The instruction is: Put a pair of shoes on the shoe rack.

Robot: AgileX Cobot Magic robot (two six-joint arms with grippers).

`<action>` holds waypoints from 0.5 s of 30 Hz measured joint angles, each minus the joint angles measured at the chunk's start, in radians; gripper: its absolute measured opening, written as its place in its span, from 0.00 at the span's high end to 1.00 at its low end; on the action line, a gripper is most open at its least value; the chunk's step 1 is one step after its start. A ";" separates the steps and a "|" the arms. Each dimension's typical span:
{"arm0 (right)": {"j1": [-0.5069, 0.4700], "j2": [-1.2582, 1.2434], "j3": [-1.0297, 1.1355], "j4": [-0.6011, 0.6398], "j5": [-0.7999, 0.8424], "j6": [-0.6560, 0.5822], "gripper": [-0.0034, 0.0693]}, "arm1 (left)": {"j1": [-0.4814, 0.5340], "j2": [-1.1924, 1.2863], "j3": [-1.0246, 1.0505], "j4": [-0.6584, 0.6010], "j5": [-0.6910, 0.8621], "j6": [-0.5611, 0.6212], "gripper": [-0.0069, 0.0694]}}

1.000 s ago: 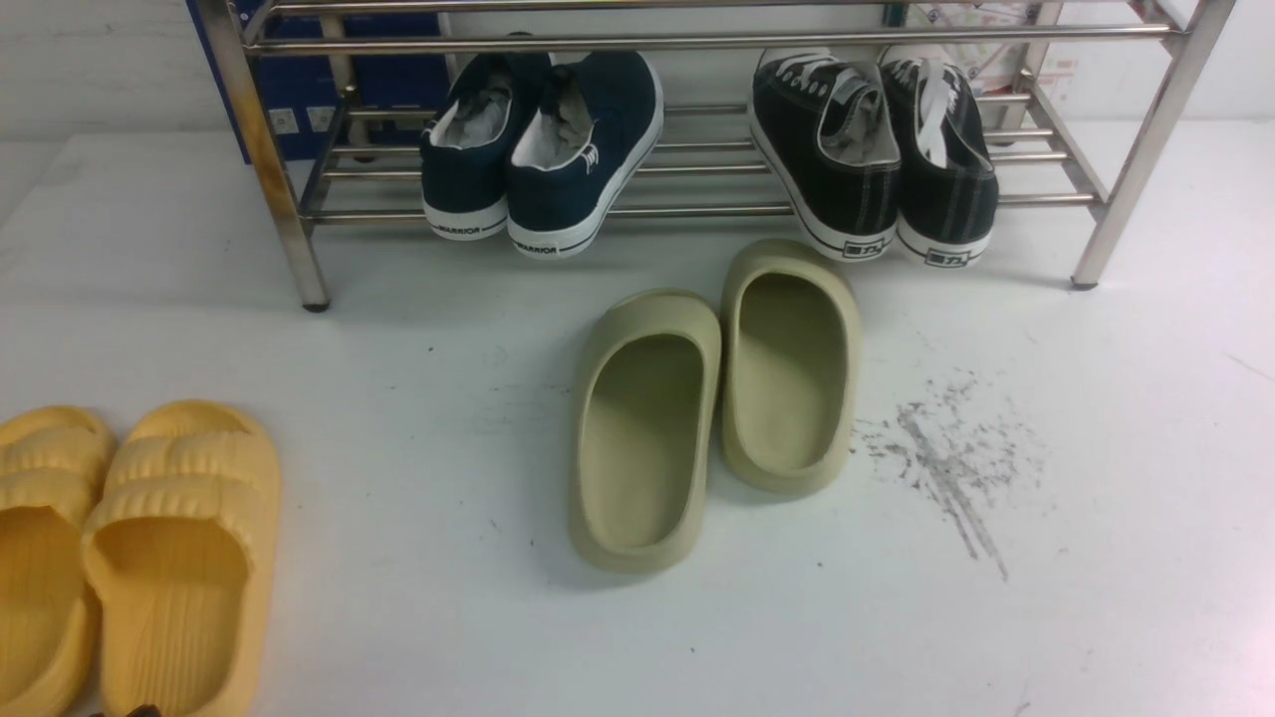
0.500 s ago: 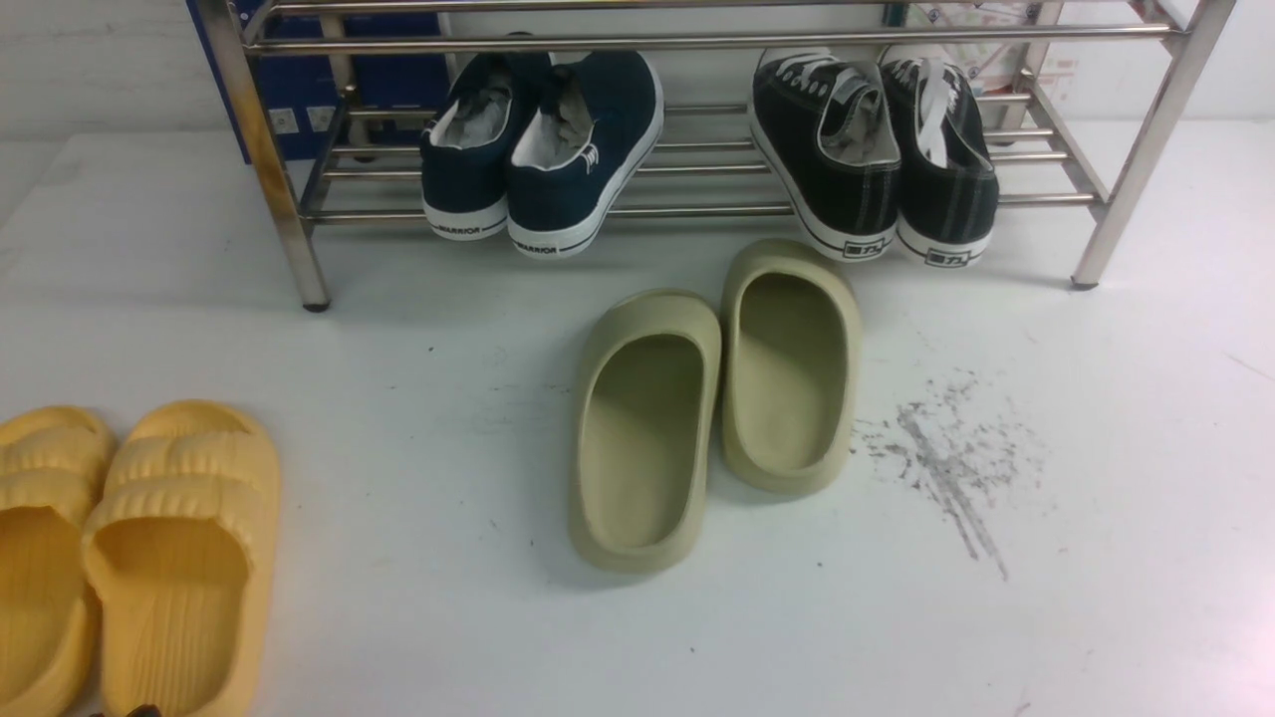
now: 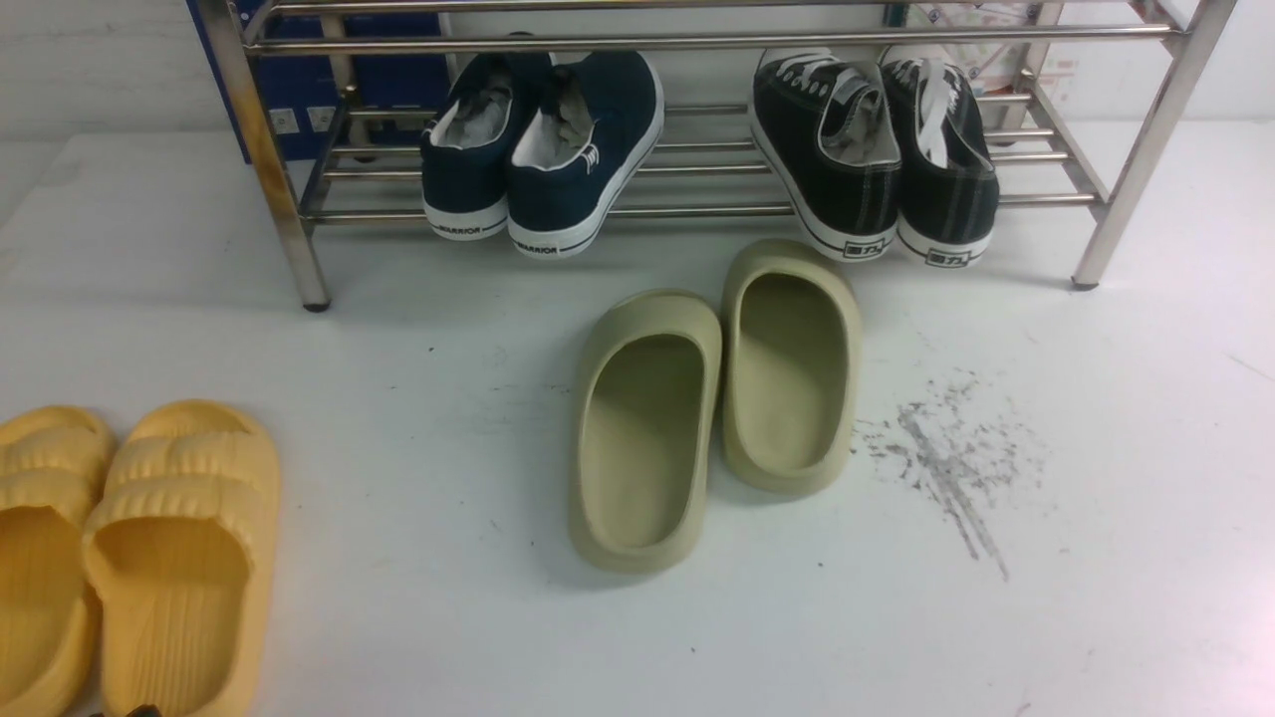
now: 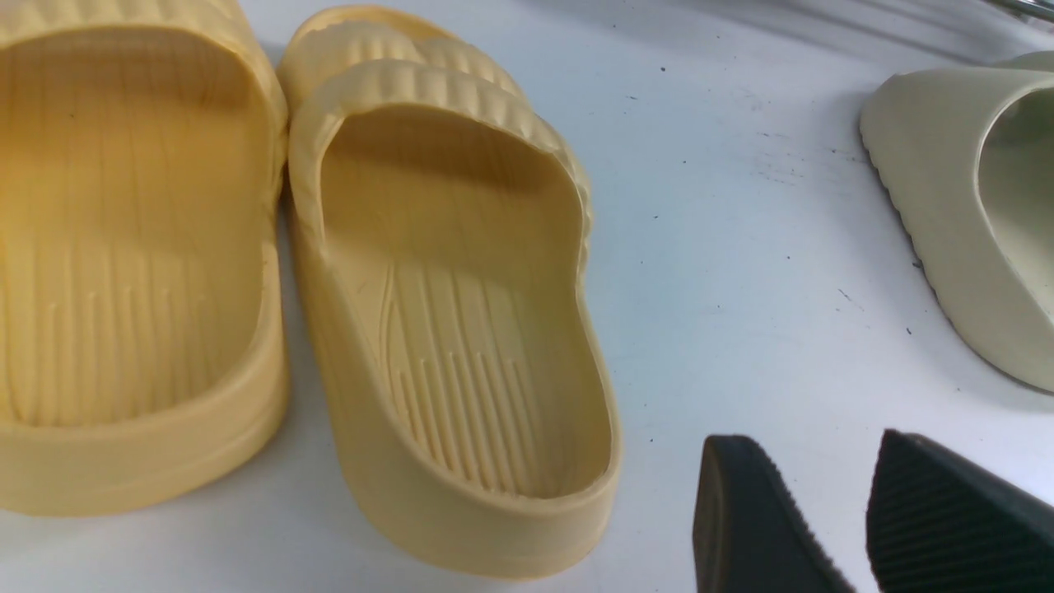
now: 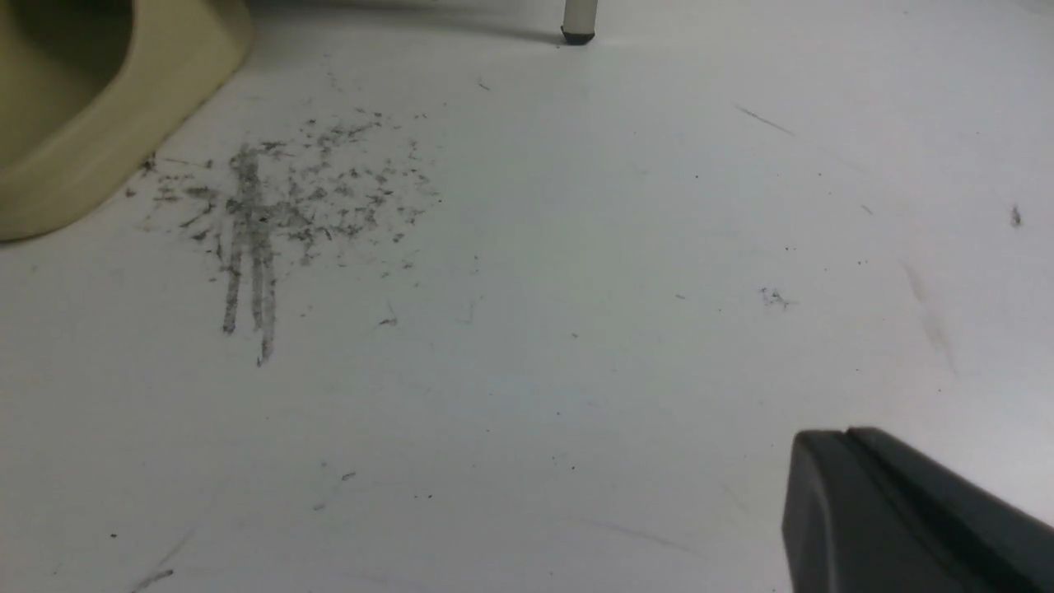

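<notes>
Black canvas low-top sneakers w/ white laces and white soles [image 3: 847, 189] are seen as a pair, already parked on the lower tier of the wide shiny steel shoe rack [image 3: 697, 42], toward its right end, toes in, heels hanging just over the front bar. Vs. the frames from a sec ago, no shift is detected in the front view: the same pose is kept by the pair, the rack and everything nearby. So the placement step is judged done, and the pair is judged stable on the bars w/o support.

Neither arm is shown in the front view. In the left wrist view, the left end effector [image 4: 811, 445] is seen low over the white tabletop [image 3: 1096, 548], just beside the yellow ribbed foam slippers [image 4: 445, 313]. Its fingers are parted w/ a clear gap, and nothing is held. In the right wrist view, the right end effector [image 5: 840, 445] is seen w/ fingers pressed together, no gap visible, and nothing is gripped. It is positioned over bare tabletop near the grey scuff marks [image 5: 263, 214], well apart from the rack.

Navy blue canvas sneakers [image 3: 558, 139] are left on the same tier, toward the left end. Olive-beige foam slippers [image 3: 642, 428] are left on the tabletop, in front of the rack. Nothing more appears to be required for the task, barring a slip of the overhanging heels, which is judged unlikely.
</notes>
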 joint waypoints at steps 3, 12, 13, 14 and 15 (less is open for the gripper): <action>0.000 0.000 0.000 0.000 0.000 0.000 0.90 | 0.000 0.000 0.000 0.000 0.000 0.000 0.60; 0.000 0.000 0.000 0.000 -0.001 0.000 0.89 | 0.000 0.000 0.000 0.000 0.000 0.000 0.60; 0.000 0.000 0.000 0.000 -0.001 0.000 0.88 | 0.000 0.000 0.000 0.000 0.000 0.000 0.60; 0.000 0.000 0.000 0.000 -0.001 0.000 0.88 | 0.000 0.000 0.000 0.000 0.000 0.000 0.60; 0.000 0.000 0.000 0.000 -0.001 0.000 0.88 | 0.000 0.000 0.000 0.000 0.000 0.000 0.60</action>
